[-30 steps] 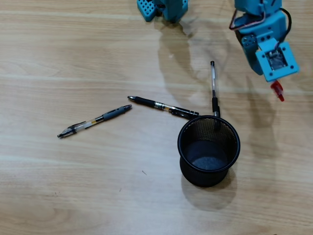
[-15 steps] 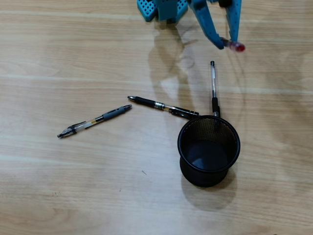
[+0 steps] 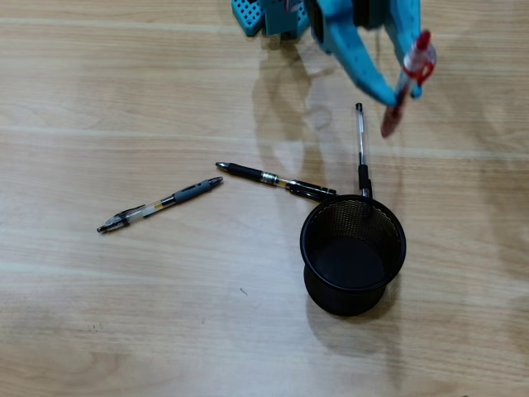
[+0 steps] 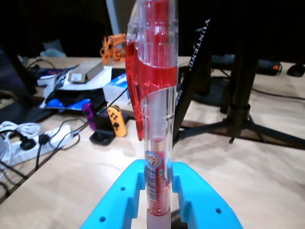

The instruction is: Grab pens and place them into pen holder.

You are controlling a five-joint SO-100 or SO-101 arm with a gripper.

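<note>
A slim red-and-clear plastic pen (image 4: pixel 153 95) is clamped between the two blue plastic fingers of the gripper (image 4: pixel 157 183), as is seen in the wrist view, where the barrel rises upright from the jaws with its red clip turned to the left. In the overhead view the gripper (image 3: pixel 395 93) is found at about one o'clock near the top edge, with the same pen (image 3: pixel 410 83) carried above the light wooden table (image 3: pixel 124 289) (its height over the wood cannot be judged). The round black wire-mesh pen holder (image 3: pixel 353 254) is set upright at about five o'clock from the picture's centre, well apart from the gripper. A clear pen with a black cap (image 3: pixel 361 149) lies at twelve o'clock from the holder, its capped end at the rim. A black pen with a gold band (image 3: pixel 275 180) lies at ten o'clock from the holder, and a grey-and-clear pen with a black tip (image 3: pixel 160 204) is seen farther out at nine o'clock.
</note>
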